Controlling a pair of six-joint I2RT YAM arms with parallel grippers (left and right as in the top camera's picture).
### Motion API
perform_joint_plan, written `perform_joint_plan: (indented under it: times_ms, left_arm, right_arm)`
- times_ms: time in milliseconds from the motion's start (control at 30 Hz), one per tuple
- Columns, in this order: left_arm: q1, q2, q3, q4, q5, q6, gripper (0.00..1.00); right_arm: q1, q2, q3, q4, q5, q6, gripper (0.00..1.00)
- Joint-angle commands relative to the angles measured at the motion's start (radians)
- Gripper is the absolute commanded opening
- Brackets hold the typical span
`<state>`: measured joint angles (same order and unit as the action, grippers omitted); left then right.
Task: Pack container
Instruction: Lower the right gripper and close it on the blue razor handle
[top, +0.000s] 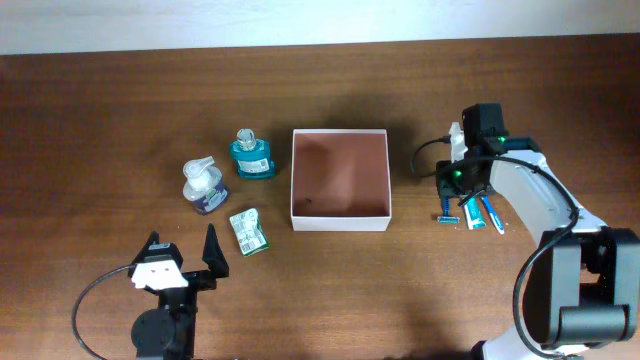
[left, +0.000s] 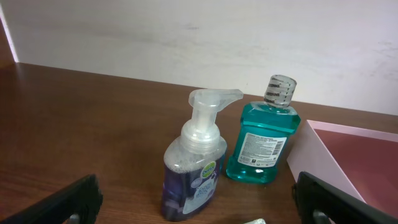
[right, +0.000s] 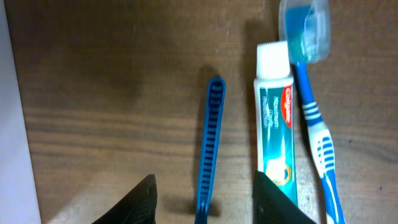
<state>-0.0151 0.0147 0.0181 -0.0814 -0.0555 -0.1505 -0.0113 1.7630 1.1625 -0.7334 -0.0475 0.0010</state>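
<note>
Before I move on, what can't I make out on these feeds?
Right wrist view: the thin blue ribbed handle runs off the bottom edge; its lower end is unseen.
Left wrist view: the square white-walled container is cut by the right edge; most of its inside is hidden.
Overhead view: print on the small green packet is too small to read.

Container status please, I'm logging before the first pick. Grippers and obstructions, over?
Left gripper open, empty. Right gripper open, poised over blue razor. Container empty, nothing packed. Toothpaste lies close beside razor.
</note>
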Motion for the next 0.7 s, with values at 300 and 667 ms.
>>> perform_joint_plan:
  times_ms: [300, 667]
  left_arm:
    - [0.005, -0.009, -0.009, 0.002, 0.008, 0.009, 0.99]
    - [0.005, -0.009, -0.009, 0.002, 0.008, 0.009, 0.99]
  right_arm:
    - [0.005, 0.011, 0.018, 0.076, -0.012, 0.007, 0.41]
    - [0.005, 0.058, 0.014, 0.051, -0.013, 0.045, 0.39]
